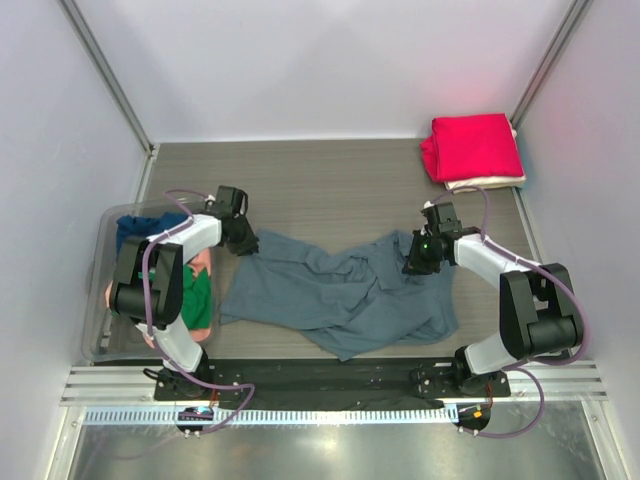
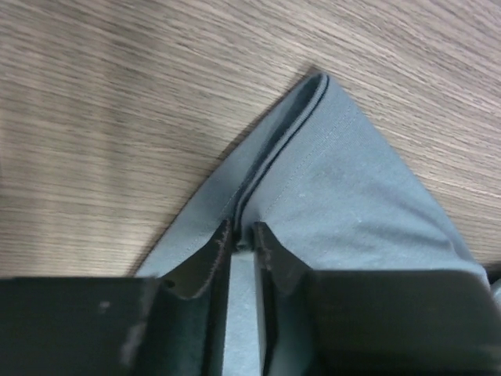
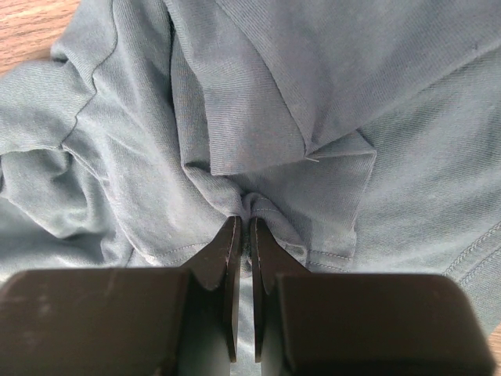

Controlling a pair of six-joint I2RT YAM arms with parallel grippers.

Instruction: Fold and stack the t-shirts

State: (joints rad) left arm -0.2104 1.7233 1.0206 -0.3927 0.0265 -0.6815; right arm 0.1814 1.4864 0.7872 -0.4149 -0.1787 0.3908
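On table (image 1: 330, 190) | left pincer (image 2: 244, 235) clamped on grey-blue t-shirt (image 1: 340, 290) hem | right pincer (image 3: 244, 227) pinching its bunched fold

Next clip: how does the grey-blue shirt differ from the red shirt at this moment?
The grey-blue shirt lies crumpled and unfolded mid-table; the red shirt is folded square in the far right corner. The grey-blue shirt is pinched by the left gripper and right gripper; the red shirt is untouched. The grey-blue shirt rests on the table itself; the red shirt sits atop a cream shirt. Both are plain cloth.
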